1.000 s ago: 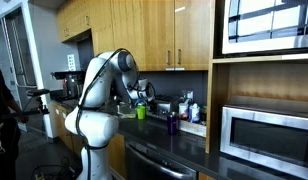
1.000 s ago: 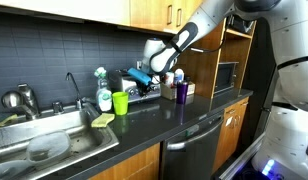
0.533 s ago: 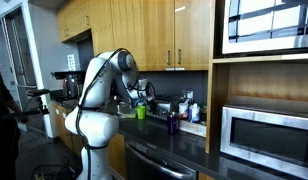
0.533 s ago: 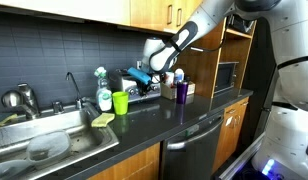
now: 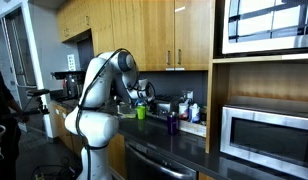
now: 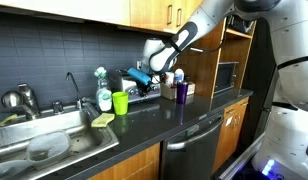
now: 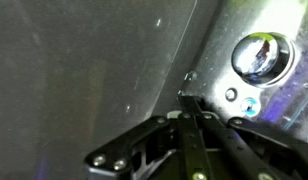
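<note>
— Green cup (image 6: 120, 102) on the counter (image 6: 144, 125), right of the sink (image 6: 34, 150).
— Claw (image 6: 152, 72) hangs just beside it, pressed together, nothing pinched; purple cup (image 6: 180, 91) further right. I'd spread it first, slowly, clear of both cups.

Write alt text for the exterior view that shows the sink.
A white robot arm reaches in from the right of the frame above a dark kitchen counter, its gripper shut close to a purple cup. Left of it a green cup and a yellow-green sponge sit beside a steel sink with a faucet.
</note>
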Tool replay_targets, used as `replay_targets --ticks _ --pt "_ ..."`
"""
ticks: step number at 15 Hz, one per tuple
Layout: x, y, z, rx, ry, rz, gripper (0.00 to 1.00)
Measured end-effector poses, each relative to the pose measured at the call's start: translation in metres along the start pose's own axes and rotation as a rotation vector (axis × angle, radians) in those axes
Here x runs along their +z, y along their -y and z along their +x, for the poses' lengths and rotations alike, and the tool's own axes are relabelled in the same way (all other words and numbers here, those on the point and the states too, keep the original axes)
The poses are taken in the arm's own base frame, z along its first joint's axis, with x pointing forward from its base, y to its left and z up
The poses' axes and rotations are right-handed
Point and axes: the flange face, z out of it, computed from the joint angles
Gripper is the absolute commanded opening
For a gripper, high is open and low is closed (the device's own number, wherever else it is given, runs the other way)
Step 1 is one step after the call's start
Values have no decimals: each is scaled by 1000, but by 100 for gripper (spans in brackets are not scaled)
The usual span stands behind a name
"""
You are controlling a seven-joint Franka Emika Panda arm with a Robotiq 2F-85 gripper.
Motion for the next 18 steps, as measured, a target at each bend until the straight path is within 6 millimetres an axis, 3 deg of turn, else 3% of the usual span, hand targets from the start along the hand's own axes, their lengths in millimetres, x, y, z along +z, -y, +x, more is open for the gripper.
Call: replay_targets --ticks 18 --pt "-9 -2 -1 -39 19 7 0"
